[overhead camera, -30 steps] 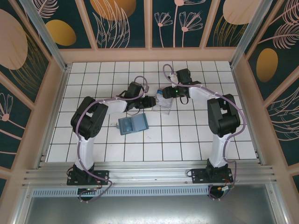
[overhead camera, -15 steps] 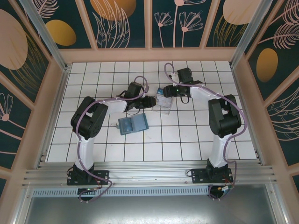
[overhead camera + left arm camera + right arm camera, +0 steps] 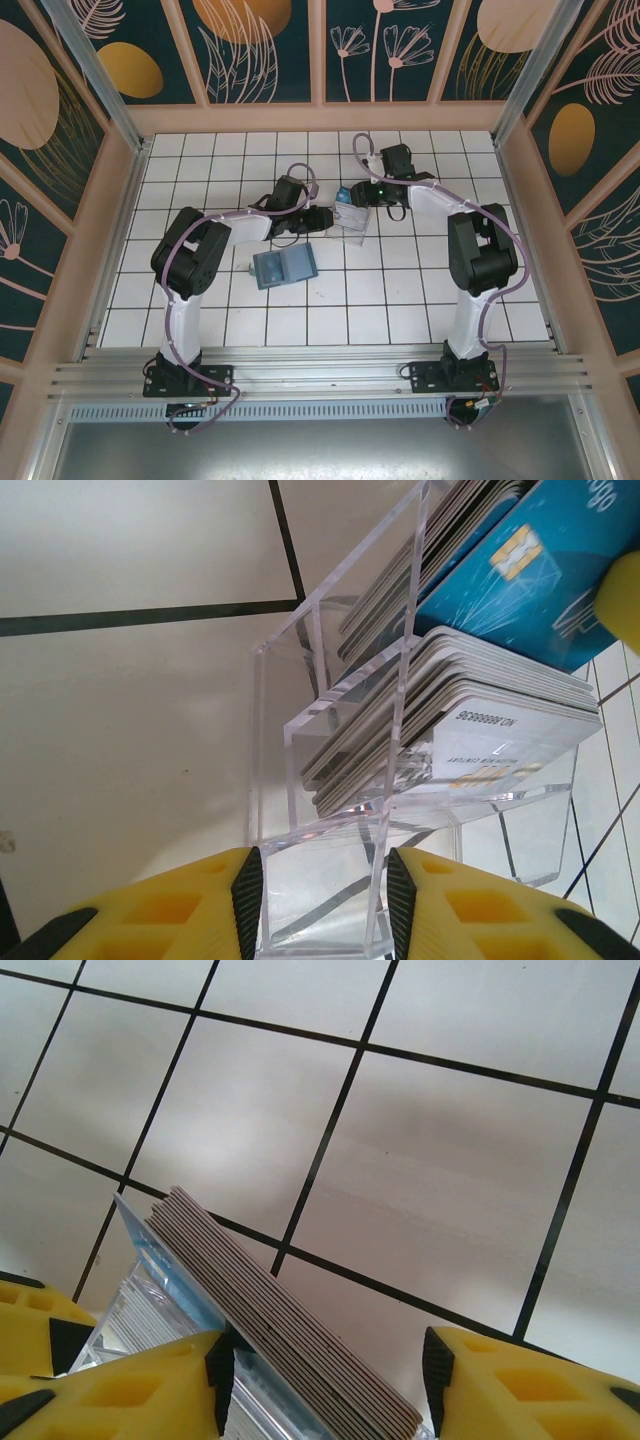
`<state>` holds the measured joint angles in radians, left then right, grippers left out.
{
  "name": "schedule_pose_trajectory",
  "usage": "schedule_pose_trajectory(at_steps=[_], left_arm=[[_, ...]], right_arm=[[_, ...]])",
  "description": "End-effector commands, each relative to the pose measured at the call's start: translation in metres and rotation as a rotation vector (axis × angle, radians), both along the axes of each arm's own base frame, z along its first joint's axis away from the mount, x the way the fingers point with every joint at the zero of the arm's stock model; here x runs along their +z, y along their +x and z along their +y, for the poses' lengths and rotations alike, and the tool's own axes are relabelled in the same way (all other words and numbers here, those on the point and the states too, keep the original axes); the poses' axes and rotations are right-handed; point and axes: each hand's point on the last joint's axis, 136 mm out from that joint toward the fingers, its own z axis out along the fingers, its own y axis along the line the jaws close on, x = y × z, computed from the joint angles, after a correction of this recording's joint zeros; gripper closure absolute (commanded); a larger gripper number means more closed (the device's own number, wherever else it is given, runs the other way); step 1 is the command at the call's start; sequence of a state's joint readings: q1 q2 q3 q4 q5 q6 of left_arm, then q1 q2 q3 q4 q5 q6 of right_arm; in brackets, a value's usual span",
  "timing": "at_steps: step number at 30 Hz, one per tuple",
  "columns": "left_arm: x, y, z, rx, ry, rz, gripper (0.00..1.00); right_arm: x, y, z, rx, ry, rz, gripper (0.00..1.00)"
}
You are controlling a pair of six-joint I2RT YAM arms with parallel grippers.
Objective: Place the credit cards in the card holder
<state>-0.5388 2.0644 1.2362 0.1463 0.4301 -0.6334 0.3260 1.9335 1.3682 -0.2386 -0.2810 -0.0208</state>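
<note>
Several whitish-grey credit cards (image 3: 470,730) and a blue one (image 3: 520,580) stand on edge in a clear plastic tray (image 3: 290,730). My left gripper (image 3: 325,900) is part open around the tray's empty end compartment, a pad beside each wall. My right gripper (image 3: 328,1375) is open over a stack of cards (image 3: 270,1310); its left pad touches the stack and the right pad stands apart. From above, the tray (image 3: 352,222) sits between the left gripper (image 3: 328,218) and the right gripper (image 3: 358,196). The dark teal card holder (image 3: 284,266) lies open on the tiles, nearer than both.
The white tiled floor (image 3: 400,290) is boxed in by wooden walls (image 3: 320,118) at the back and both sides. Both arms reach in towards the middle of the back half. Bare tiles lie in front of the card holder and to the right.
The right wrist has shifted slightly towards the back wall. The left arm, the tray and the card holder have not moved.
</note>
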Motion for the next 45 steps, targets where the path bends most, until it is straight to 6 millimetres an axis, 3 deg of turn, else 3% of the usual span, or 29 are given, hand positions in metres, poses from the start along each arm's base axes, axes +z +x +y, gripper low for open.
schedule_pose_trajectory(at_steps=[1, 18, 22, 31, 39, 45], left_arm=[[-0.014, -0.017, 0.009, -0.005, 0.047, 0.061, 0.60], [-0.015, -0.019, 0.011, -0.002, 0.051, 0.062, 0.60], [-0.014, -0.018, 0.011, 0.002, 0.051, 0.055, 0.60], [-0.015, -0.020, 0.013, 0.003, 0.054, 0.058, 0.60], [-0.014, -0.020, 0.012, 0.002, 0.052, 0.057, 0.60], [-0.013, -0.020, 0.013, 0.008, 0.049, 0.055, 0.60]], right_arm=[[0.026, 0.010, -0.010, -0.025, 0.001, -0.079, 0.45], [0.029, 0.006, -0.007, 0.007, 0.003, -0.079, 0.62], [0.031, 0.006, -0.008, 0.010, 0.003, -0.084, 0.73], [0.031, 0.003, -0.007, 0.028, -0.004, -0.083, 0.86], [0.040, 0.000, -0.005, 0.048, 0.013, -0.104, 0.94], [0.051, -0.004, -0.003, 0.065, 0.032, -0.135, 0.95]])
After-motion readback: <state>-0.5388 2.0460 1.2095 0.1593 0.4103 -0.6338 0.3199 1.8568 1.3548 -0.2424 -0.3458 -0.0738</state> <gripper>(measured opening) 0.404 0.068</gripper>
